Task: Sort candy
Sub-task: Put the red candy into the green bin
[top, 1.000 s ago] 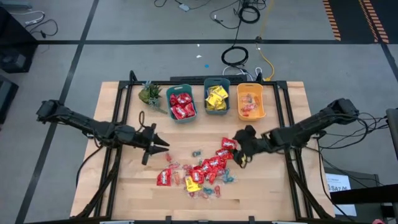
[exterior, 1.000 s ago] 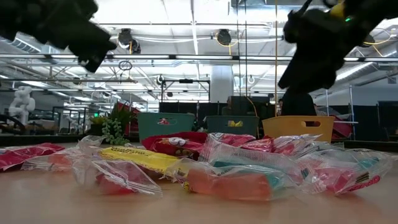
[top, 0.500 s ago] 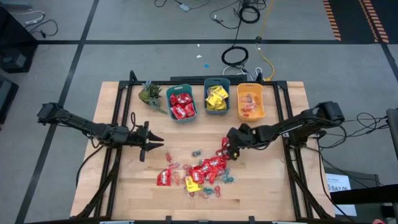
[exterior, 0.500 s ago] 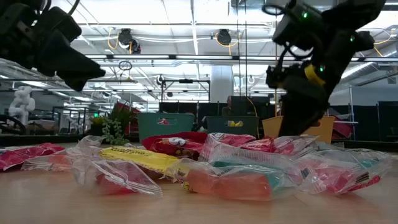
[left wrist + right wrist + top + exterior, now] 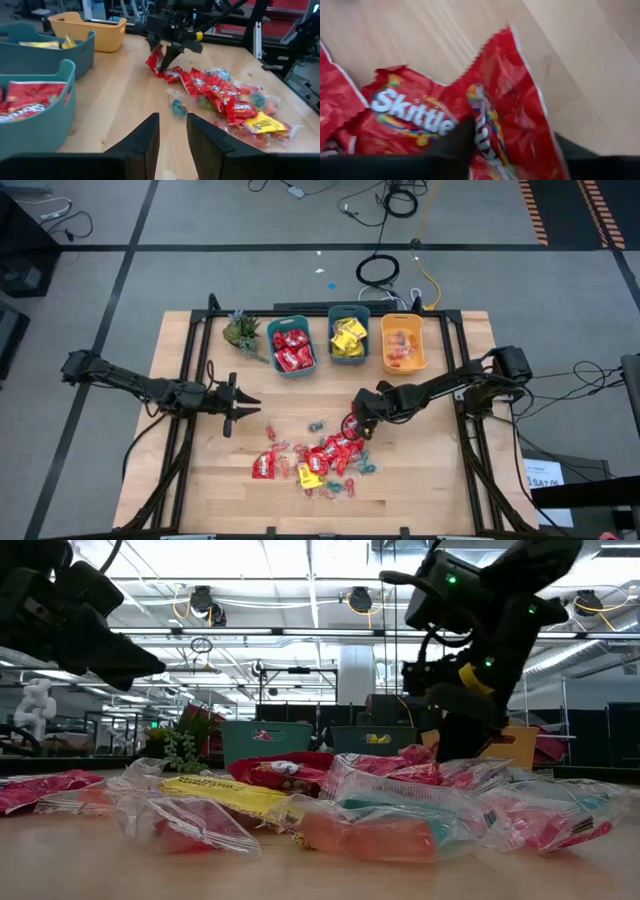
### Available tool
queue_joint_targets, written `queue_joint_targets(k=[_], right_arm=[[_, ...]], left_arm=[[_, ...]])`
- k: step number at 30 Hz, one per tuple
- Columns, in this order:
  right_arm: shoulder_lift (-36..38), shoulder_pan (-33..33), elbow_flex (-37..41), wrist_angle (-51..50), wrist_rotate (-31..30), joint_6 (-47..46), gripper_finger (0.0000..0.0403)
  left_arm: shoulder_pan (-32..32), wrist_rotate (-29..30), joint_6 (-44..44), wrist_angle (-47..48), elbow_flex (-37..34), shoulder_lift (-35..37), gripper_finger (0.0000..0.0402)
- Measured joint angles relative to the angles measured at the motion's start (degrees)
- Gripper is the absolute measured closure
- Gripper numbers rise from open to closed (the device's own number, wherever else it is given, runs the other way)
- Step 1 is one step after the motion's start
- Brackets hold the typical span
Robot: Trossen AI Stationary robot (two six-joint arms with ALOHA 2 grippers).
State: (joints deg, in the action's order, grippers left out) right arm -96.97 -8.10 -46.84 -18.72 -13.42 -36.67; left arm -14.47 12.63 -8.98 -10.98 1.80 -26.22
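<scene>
On the pale wood table [image 5: 440,470], the right tool [image 5: 352,420] pinches a crinkly red packet [image 5: 156,59], left tool [image 5: 238,402] narrow

Two slim black jointed arms, the left arm [image 5: 130,383] and right arm [image 5: 455,387], each end in a pair of dark tapered fingers [image 5: 142,145]. Black cables trail alongside; the right arm carries a yellow band and small green lights.

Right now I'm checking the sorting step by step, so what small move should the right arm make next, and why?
Probably lift straight up. The right gripper has its jaws pinched on a red Skittles packet at the edge of the candy pile, with the packet's lower part seemingly still at the table. A short lift would free it before carrying it to the teal bin of red packets. The left gripper waits aside.
</scene>
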Motion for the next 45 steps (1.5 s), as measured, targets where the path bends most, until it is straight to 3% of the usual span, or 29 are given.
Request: queue_joint_targets(k=[4, 10, 16, 24, 29, 34, 40, 45], right_arm=[[0.52, 0.26, -4.63, -6.14, -0.58, 1.32, 0.0383], [1.16, 0.31, -16.52, -16.59, -5.72, 5.30, 0.0378], [-0.07, 4.39, -30.26, -14.66, -7.43, 10.65, 0.0394], [-11.64, 15.27, -51.18, -13.99, -4.92, 17.29, 0.0391], [-19.76, 20.56, -60.48, -14.90, -3.83, 19.58, 0.0345], [-24.73, 23.89, -66.43, -15.78, 3.29, 19.06, 0.0266], [-25.50, 25.35, -67.77, -17.10, 4.82, 20.04, 0.0182], [-24.24, 25.68, -67.90, -17.54, 4.78, 21.31, 0.0151]], left_arm=[[0.60, -0.63, 1.77, 1.90, 0.00, 4.17, 0.0294], [0.67, -0.88, 2.44, 5.91, 0.02, 10.42, 0.0294], [0.67, -0.95, 2.41, 9.70, 0.02, 15.09, 0.0294], [0.63, -0.95, 2.24, 11.54, 0.02, 17.88, 0.0294], [0.63, -0.95, 1.77, 12.04, 0.02, 18.49, 0.0294], [0.63, -2.40, 0.32, 12.26, 0.04, 18.50, 0.0294], [0.63, -2.94, 0.27, 12.68, 0.11, 18.54, 0.0294], [0.63, -2.94, 0.27, 12.54, 0.11, 18.54, 0.0294]])
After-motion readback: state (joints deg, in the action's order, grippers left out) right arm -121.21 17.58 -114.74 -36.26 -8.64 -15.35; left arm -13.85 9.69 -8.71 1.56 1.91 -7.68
